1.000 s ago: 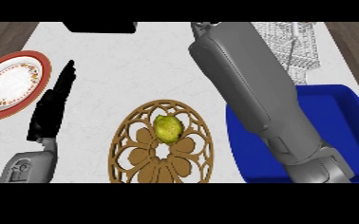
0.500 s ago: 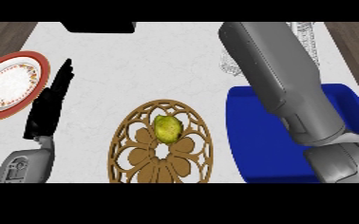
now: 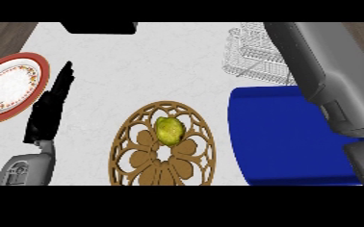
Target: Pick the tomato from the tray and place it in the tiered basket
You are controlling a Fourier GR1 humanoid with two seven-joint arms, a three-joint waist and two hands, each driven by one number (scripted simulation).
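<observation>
Head view: the grey right forearm (image 3: 320, 72) has swung further right since the earlier frame, uncovering the one silver wire tiered basket (image 3: 252, 57); its hand is out of sight. One black left hand (image 3: 50, 108) rests open, fingers straight, holding nothing. No tomato shows on the one blue tray (image 3: 284, 134). One yellow-green fruit (image 3: 170, 130) sits on the one brown carved wooden trivet (image 3: 161, 149). One red-rimmed white plate (image 3: 18, 84) lies at the left.
</observation>
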